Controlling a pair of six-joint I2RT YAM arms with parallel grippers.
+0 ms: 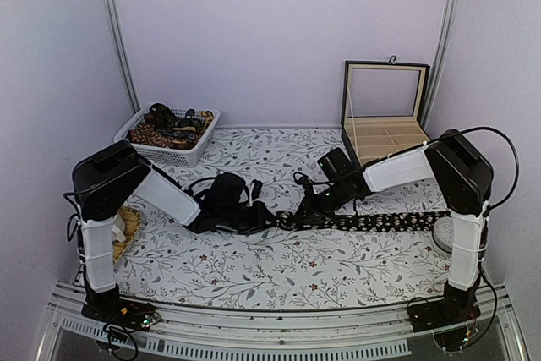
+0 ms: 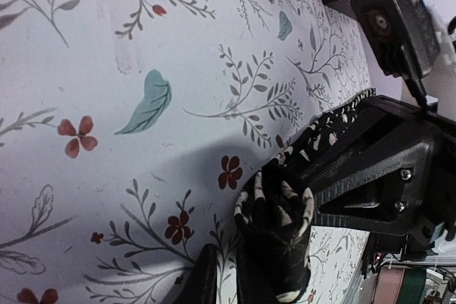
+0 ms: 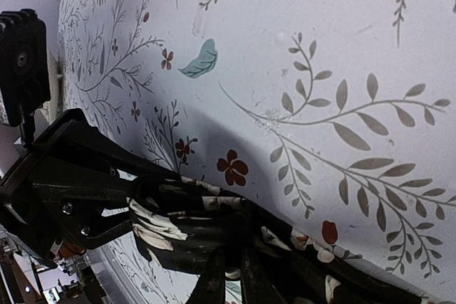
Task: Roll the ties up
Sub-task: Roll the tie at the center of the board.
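Note:
A black tie (image 1: pixel 372 222) with pale flower specks lies stretched across the flowered tablecloth from the middle to the right. Its left end is curled into a small roll (image 2: pixel 281 211). My left gripper (image 1: pixel 269 219) is at that roll, and in the left wrist view the gripper (image 2: pixel 231 250) is slightly open beside it, with both fingertips showing. Just to the right, my right gripper (image 1: pixel 308 207) pinches the tie. In the right wrist view its fingers (image 3: pixel 239 261) stand almost together over the tie (image 3: pixel 214 226).
A white basket (image 1: pixel 203 145) with more ties stands at the back left. An open dark box (image 1: pixel 385 116) with compartments is at the back right. A woven item (image 1: pixel 127 226) lies by the left arm, and a round pale object (image 1: pixel 441 234) by the right arm.

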